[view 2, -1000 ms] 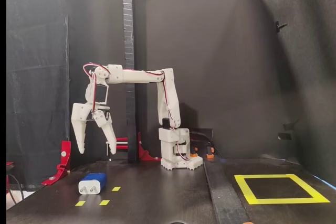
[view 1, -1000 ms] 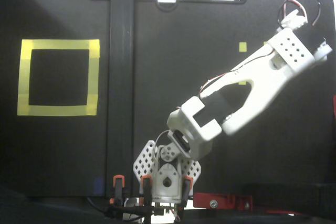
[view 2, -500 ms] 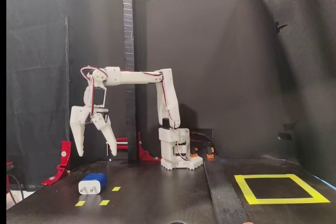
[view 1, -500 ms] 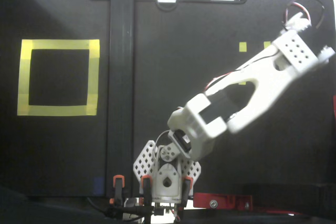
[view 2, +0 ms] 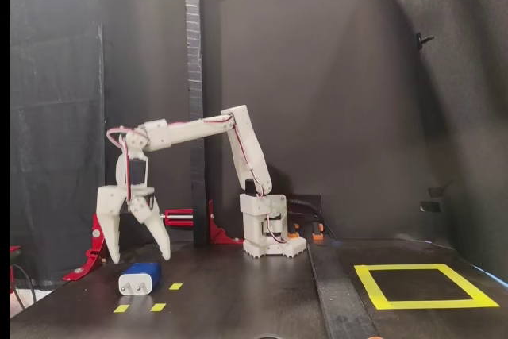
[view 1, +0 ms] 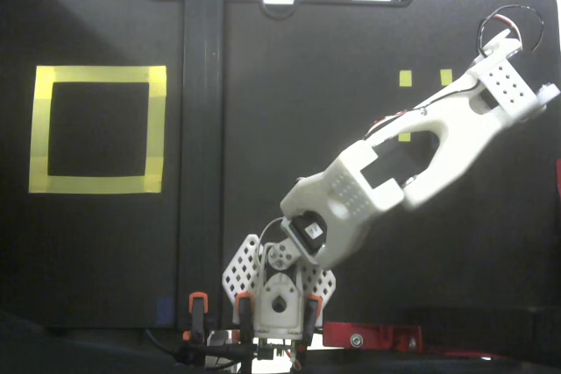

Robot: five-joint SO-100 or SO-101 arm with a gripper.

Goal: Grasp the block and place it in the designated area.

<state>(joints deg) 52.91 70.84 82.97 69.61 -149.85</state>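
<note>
block (view 2: 140,278) lies on the black table (view 2: 238,299) at about 8 o'clock in the side fixed view, prongs toward the camera, just beside small yellow tape squares (view 2: 159,306); in the top-down fixed view the arm hides it. over the last second the arm has stretched out and dropped, so the gripper (view 2: 138,256) now hangs just above the block, jaws spread wide and empty. this looks like the final descent before the grasp. the area (view 2: 425,285) sits well apart at 4 o'clock, empty. a raised black strip (view 2: 337,299) crosses the table between block and area, so the carry will likely need some lift
</note>
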